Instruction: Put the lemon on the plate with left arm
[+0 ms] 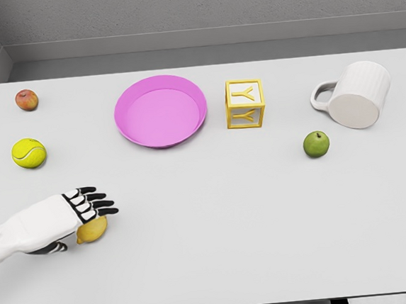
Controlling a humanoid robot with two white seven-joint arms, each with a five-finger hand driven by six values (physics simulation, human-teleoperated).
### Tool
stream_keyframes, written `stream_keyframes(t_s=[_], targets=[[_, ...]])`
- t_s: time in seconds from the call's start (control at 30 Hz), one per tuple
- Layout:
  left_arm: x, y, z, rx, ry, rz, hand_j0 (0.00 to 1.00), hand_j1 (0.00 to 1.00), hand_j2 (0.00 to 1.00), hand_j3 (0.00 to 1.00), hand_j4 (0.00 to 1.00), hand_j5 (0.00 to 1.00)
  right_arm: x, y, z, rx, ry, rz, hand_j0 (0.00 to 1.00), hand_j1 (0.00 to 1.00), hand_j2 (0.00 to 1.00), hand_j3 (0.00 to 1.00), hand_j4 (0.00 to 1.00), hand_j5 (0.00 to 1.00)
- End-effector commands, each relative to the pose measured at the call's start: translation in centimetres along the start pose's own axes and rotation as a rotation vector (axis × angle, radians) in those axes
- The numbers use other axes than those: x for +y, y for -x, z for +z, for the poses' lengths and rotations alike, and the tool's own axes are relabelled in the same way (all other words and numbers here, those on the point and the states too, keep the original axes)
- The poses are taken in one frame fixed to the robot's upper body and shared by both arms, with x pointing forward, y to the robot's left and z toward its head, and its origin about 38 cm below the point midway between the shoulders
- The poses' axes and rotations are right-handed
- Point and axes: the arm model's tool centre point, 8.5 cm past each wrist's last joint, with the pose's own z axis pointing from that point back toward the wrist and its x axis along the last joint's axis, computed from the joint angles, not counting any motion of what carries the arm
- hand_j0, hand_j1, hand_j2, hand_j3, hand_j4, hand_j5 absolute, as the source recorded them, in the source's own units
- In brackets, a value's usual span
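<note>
Reaching in from the lower left, your left hand (87, 208) sits directly over the lemon (92, 231), with the black fingers (101, 203) stretched forward and slightly fanned rather than curled. You can see the thumb poking out beneath the forearm on the near side, so the hand covers the fruit from above; whether the palm actually presses on it you cannot tell from this angle.

You see only part of the lemon: a smooth, dull yellow, rounded body peeking out under the knuckles on the near side of the hand, its upper half hidden by the white palm. It rests on the white table (217, 229), not on the dish.

Ahead of the hand and off to its right lies the plate (160, 111), a shallow pink dish with a raised rim, well apart from the lemon. Straight ahead of the hand, toward the left edge, you have a yellow tennis ball (29, 153), and farther beyond that a small reddish apple (26, 100). Far to the hand's right stand a yellow open-frame letter cube (245, 103) just beside the plate, a green apple (316, 143), and a white mug (354, 94) tipped on its side with its handle pointing toward the cube.
</note>
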Motion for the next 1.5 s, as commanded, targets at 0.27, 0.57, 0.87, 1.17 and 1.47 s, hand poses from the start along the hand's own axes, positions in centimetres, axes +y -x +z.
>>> stream_keyframes(t_s=[0.27, 0.57, 0.87, 1.17, 1.47], targets=[[0.34, 0.03, -0.11, -0.002, -0.014, 0.005, 1.00, 1.00, 1.00, 1.00, 1.00, 1.00, 0.00, 0.00, 0.00, 0.000, 0.000, -0.001, 1.00, 1.00, 1.00, 1.00, 1.00, 1.00], [0.27, 0.06, -0.06, -0.001, -0.011, 0.006, 0.99, 0.99, 0.99, 0.99, 0.99, 0.99, 0.00, 0.00, 0.00, 0.000, 0.000, -0.001, 1.00, 1.00, 1.00, 1.00, 1.00, 1.00], [0.34, 0.03, -0.11, -0.002, -0.014, 0.005, 0.88, 0.88, 0.88, 0.88, 0.88, 0.88, 0.00, 0.00, 0.00, 0.000, 0.000, -0.001, 1.00, 1.00, 1.00, 1.00, 1.00, 1.00], [0.24, 0.05, -0.09, -0.001, -0.010, 0.004, 0.88, 0.88, 0.88, 0.88, 0.88, 0.88, 0.00, 0.00, 0.00, 0.000, 0.000, -0.001, 1.00, 1.00, 1.00, 1.00, 1.00, 1.00], [0.15, 0.06, -0.09, 0.001, -0.002, -0.008, 0.87, 0.87, 0.87, 0.87, 0.87, 0.87, -0.01, -0.06, -0.01, -0.002, 0.000, 0.001, 1.00, 1.00, 1.00, 1.00, 1.00, 1.00]])
